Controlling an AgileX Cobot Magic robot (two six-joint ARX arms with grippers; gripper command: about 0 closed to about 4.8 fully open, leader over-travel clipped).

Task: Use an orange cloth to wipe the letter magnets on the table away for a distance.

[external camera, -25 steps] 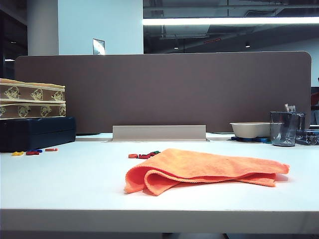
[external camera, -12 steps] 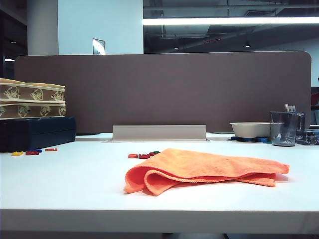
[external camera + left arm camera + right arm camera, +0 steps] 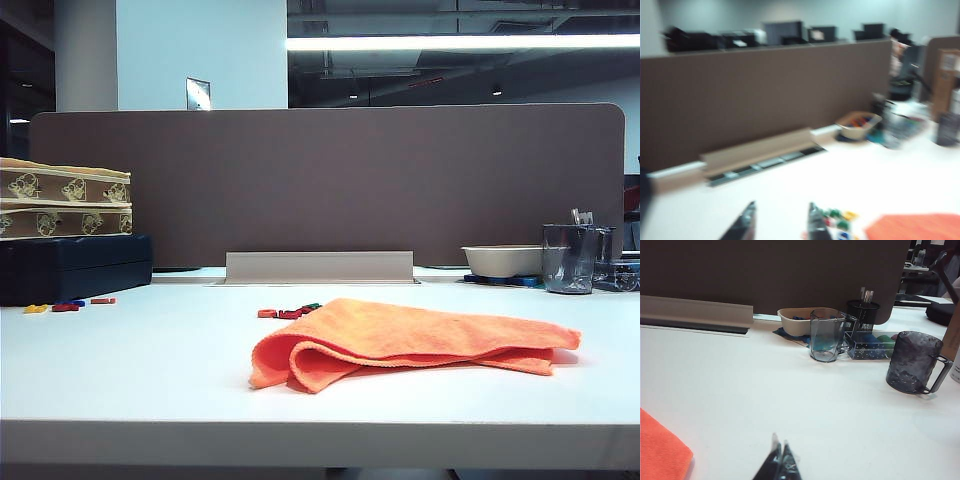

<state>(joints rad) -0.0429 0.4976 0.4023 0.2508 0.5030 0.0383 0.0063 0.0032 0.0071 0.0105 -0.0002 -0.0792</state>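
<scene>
A soft, bright-orange microfibre cloth (image 3: 400,345), loosely folded with a rolled near edge, is lying mid-way across the smooth white desk top (image 3: 130,370). It is being judged light and floppy, likely to sag when lifted, so a pinch on the raised fold is suggested. Tiny flat plastic letter magnets (image 3: 288,312) in red, orange and green are clustered just behind the cloth's far left corner; another group (image 3: 68,305) is lying well apart near a dark case (image 3: 75,265). The left gripper (image 3: 780,222) is rising high above the table, well away from the magnets, fingers parted and empty. The right gripper (image 3: 779,462) is being held still and closed, gripping nothing, above the table away from the cloth.
</scene>
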